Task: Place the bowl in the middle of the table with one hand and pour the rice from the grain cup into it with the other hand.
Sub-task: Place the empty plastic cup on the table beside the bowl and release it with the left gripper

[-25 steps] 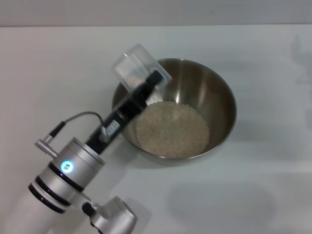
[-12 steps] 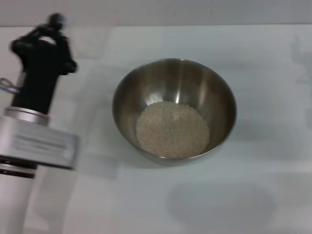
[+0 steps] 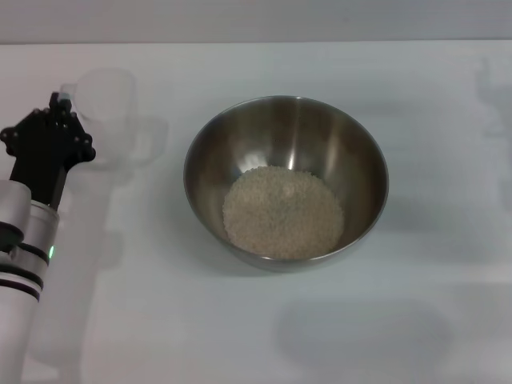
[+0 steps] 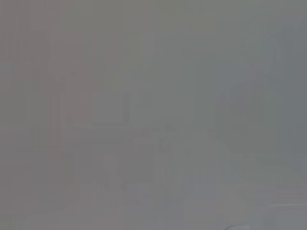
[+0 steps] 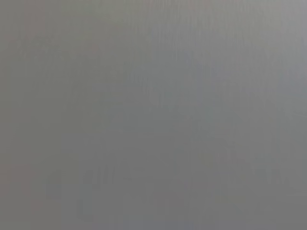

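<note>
The steel bowl (image 3: 352, 152) stands in the middle of the white table (image 3: 240, 320). A round heap of pale rice (image 3: 282, 210) lies in its bottom. The clear grain cup (image 3: 108, 104) is upright, left of the bowl, and looks empty. My left gripper (image 3: 58, 108), black, is at the cup's near left side, right by its small handle; whether it touches the handle is unclear. My right gripper is out of view. Both wrist views show only plain grey.
My left arm's silver and white body (image 3: 24, 256) runs down the left edge of the head view. The table's far edge (image 3: 256, 42) lies behind the bowl.
My left arm swung away from above the bowl's left rim to the far left. The tilted cup it held over the bowl is now upright, left of the bowl.
</note>
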